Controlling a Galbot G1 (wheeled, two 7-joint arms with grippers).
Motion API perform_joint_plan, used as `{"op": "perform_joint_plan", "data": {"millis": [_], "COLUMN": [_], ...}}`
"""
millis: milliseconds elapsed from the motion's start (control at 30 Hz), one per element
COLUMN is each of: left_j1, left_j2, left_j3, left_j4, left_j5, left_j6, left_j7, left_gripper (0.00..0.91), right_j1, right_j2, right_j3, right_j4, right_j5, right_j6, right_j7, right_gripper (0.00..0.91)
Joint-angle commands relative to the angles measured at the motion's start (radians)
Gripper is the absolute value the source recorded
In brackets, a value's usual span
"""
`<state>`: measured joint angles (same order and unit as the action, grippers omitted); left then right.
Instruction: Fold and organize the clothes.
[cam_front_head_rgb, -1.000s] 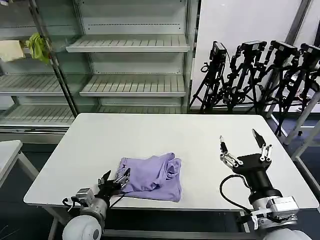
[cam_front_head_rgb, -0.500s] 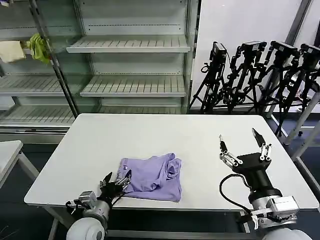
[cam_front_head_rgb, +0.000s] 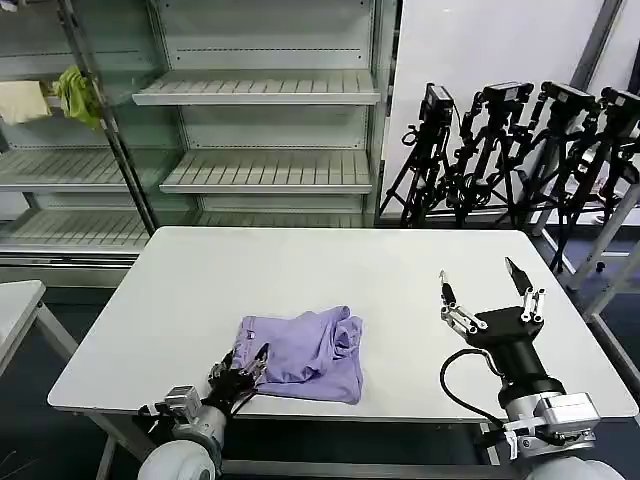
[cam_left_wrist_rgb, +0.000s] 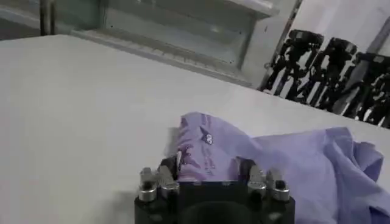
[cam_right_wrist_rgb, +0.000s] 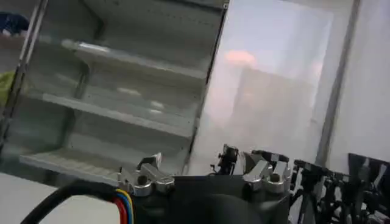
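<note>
**Left gripper at the shirt's near corner**

The shirt (cam_front_head_rgb: 305, 353) lies bunched near the bench's (cam_front_head_rgb: 340, 270) front edge, left of centre. The left gripper (cam_front_head_rgb: 243, 372), fingers nearly shut, has its tips at the shirt's near-left corner, lower and closer in than a second ago. Bare bench lies all around. The right gripper (cam_front_head_rgb: 487, 290), spread wide, hovers unmoved well right. Shelves (cam_front_head_rgb: 260, 90) and tripods (cam_front_head_rgb: 520, 150) stand behind.
</note>
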<state>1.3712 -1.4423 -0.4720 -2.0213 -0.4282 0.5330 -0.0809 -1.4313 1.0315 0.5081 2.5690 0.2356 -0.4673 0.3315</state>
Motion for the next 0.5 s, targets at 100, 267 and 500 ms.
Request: {"op": "perform_joint_plan", "data": {"millis": [100, 267, 500], "left_j1": [-0.006, -0.016, -0.032], "left_j2": [0.002, 0.005, 0.011], "left_j3": [0.0, -0.001, 0.0], "left_j4": [-0.013, -0.011, -0.006], "left_j5": [-0.003, -0.006, -0.006], "left_j6": [-0.002, -0.003, -0.005], "left_j7": [0.002, 0.003, 0.007], "left_gripper": [0.01, 0.01, 0.01], "right_j1": [0.0, 0.0, -0.009], "right_j2": [0.006, 0.006, 0.011], "right_j3": [-0.002, 0.001, 0.007], "right_j4": [0.049, 0.049, 0.049], "right_j5": [-0.002, -0.002, -0.005], "right_j6": [0.0, -0.001, -0.002], "right_j7": [0.0, -0.001, 0.0], "right_gripper": [0.907, 0.907, 0.907]}}
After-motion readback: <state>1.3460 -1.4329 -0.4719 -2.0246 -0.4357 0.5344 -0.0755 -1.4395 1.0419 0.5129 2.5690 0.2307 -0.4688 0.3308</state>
